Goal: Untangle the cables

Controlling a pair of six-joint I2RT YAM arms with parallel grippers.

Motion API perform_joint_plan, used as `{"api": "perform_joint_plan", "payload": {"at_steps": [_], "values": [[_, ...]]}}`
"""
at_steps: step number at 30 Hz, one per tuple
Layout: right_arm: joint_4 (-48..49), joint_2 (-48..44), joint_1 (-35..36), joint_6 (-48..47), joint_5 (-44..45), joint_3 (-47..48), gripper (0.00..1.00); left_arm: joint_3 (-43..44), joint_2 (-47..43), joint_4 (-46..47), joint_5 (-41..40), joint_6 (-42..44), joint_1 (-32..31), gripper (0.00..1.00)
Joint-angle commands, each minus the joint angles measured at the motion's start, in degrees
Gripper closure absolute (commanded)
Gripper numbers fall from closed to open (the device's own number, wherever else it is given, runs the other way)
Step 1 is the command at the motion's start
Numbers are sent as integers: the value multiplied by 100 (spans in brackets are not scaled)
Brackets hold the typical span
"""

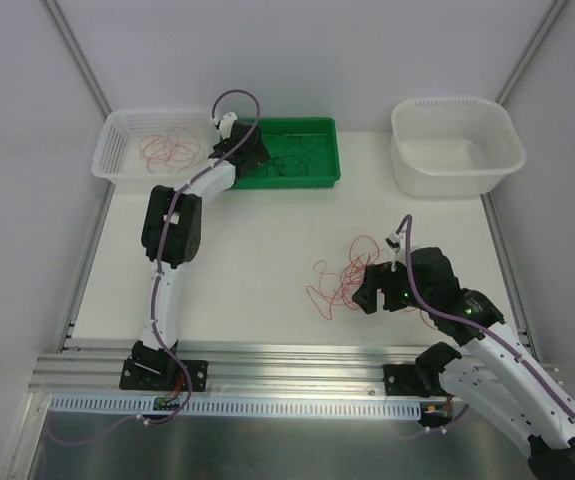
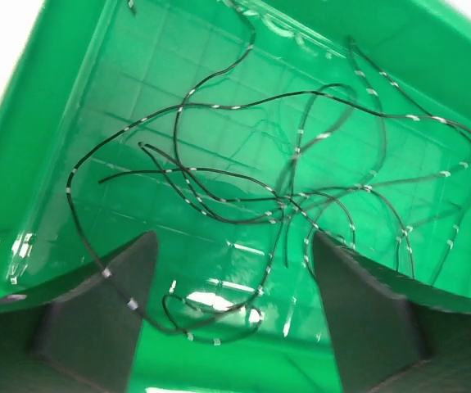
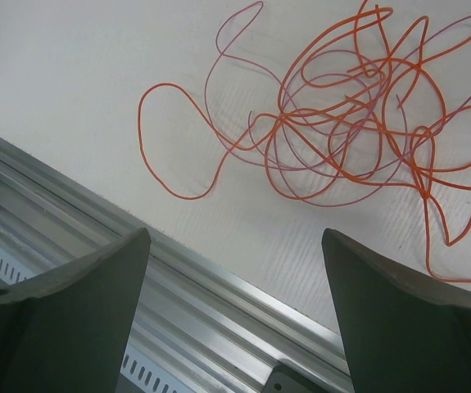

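- Your left jaws stand wide over the green tray (image 1: 322, 135) at the far side. Black cables (image 2: 219, 205) lie loose inside it, and one strand crosses a finger (image 2: 96, 327).
- Your right jaws stand wide, holding nothing, just right of the orange-pink tangle (image 3: 350, 123) on the tabletop (image 1: 267, 240).
- Red cables (image 1: 167, 150) lie in the white basket (image 1: 102, 160), far left.

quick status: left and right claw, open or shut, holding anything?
Left claw: open, gripping nothing; black cables lie in the green tray under it.
Right claw: open, empty, near the orange-red cables on the table.
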Motion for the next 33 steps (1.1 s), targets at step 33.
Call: {"api": "perform_joint_plan", "payload": {"at_steps": [33], "values": [[1200, 3072, -326, 974, 1050, 315, 27, -6695, -6819, -405, 1822, 277, -2610, 1]]}}
